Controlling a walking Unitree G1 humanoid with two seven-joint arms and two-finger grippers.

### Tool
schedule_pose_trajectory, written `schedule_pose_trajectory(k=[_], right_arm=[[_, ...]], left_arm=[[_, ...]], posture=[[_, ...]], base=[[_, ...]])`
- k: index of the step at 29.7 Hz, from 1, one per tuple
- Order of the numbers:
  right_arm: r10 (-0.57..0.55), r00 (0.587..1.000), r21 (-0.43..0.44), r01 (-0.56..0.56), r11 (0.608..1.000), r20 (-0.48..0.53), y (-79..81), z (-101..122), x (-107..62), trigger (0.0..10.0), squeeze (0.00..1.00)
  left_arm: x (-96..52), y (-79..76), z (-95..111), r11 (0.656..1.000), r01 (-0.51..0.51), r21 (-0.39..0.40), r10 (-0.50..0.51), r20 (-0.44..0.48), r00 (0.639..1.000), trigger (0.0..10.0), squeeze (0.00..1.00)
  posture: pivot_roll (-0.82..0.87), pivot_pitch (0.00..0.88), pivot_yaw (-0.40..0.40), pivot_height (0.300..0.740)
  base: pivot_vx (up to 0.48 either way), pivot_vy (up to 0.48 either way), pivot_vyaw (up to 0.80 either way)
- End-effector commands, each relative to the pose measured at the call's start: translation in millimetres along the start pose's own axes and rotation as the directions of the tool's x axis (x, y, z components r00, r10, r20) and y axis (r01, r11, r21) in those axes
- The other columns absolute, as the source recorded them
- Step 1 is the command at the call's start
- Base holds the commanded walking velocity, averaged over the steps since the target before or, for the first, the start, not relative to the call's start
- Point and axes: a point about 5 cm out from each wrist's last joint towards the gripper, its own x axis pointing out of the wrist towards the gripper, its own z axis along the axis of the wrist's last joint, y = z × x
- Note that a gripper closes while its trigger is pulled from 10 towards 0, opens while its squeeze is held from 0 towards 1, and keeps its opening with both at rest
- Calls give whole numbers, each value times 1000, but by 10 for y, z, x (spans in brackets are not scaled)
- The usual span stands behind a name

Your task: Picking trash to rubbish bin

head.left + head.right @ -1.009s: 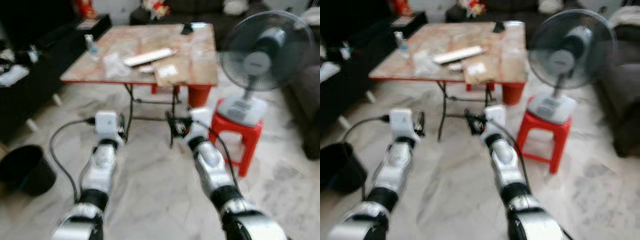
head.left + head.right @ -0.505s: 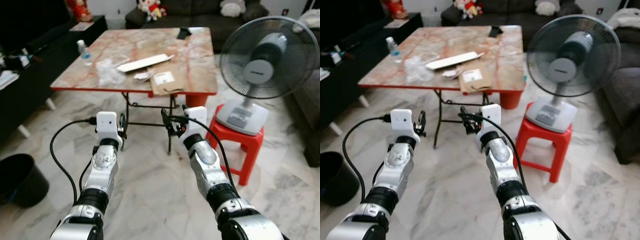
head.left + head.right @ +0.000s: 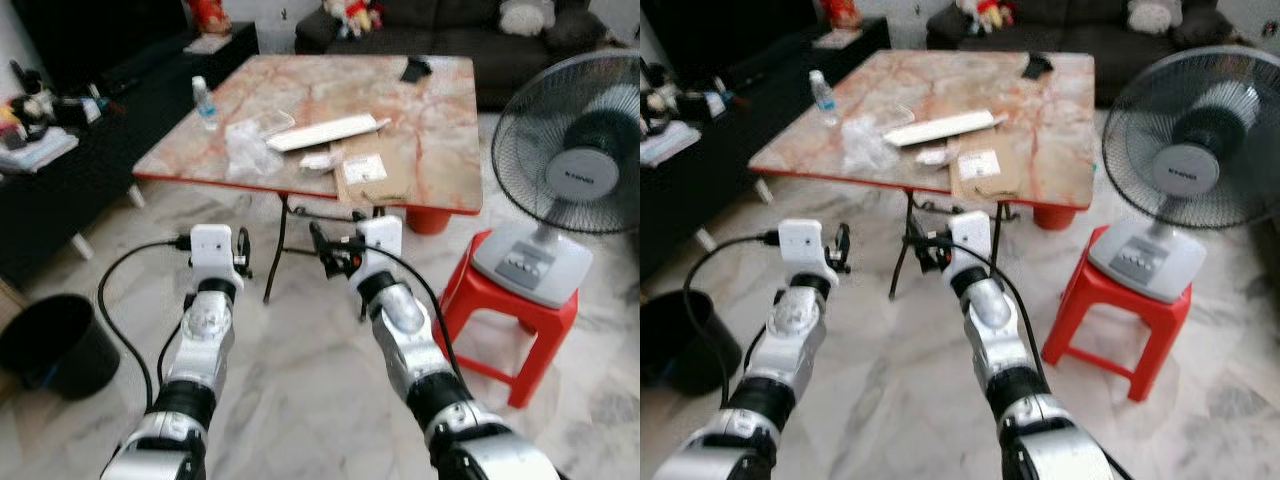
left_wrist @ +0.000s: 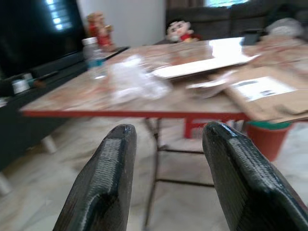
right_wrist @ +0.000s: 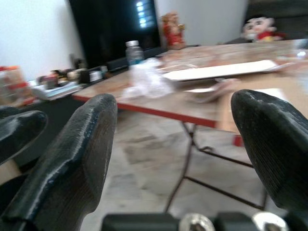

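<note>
Approaching with both hands empty, left hand [image 4: 166, 180] and right hand [image 5: 175, 159] agape, I risk clipping the surface [image 3: 430, 150] near edge before reaching the crumpled plastic [image 3: 250, 148].

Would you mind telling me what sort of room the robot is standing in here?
Most likely a home living room: a dark sofa with soft toys stands behind a marble-patterned folding table with red edges, and a grey standing fan sits on a red plastic stool.
</note>
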Motion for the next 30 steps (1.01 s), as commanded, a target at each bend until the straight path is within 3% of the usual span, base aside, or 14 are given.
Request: schedule_pose_trajectory(k=[1,10,18,21,24,30], right_arm=[[-11,1000,5,11,1000,10,-12,16,-2,10000,0],[3,1000,1,-3,1000,8,44,26,22,10000,0],[46,999,-85,-45,995,12,76,36,7,10000,0],[60,998,-90,-59,994,8,105,24,2,10000,0],[60,998,-91,-59,994,7,106,23,2,10000,0],[39,999,-28,-39,999,12,128,29,26,10000,0]], left_arm=[[15,-17,43,1000,17,0,-17,14,1000,10000,0],[77,-30,100,1000,25,-10,-24,24,999,10000,0],[80,-32,122,1000,17,-20,-16,34,999,10000,0],[69,-32,112,1000,18,-21,-17,32,999,10000,0],[70,-32,112,1000,18,-21,-17,32,999,10000,0],[89,0,139,1000,13,-16,-13,37,999,10000,0]], posture=[[2,0,61,740],[1,0,56,740],[1,0,47,740],[1,0,47,740],[1,0,47,740],[15,0,50,740]], base=[[379,240,0],[372,250,0],[365,252,0],[360,246,704],[360,247,800],[358,251,0]])
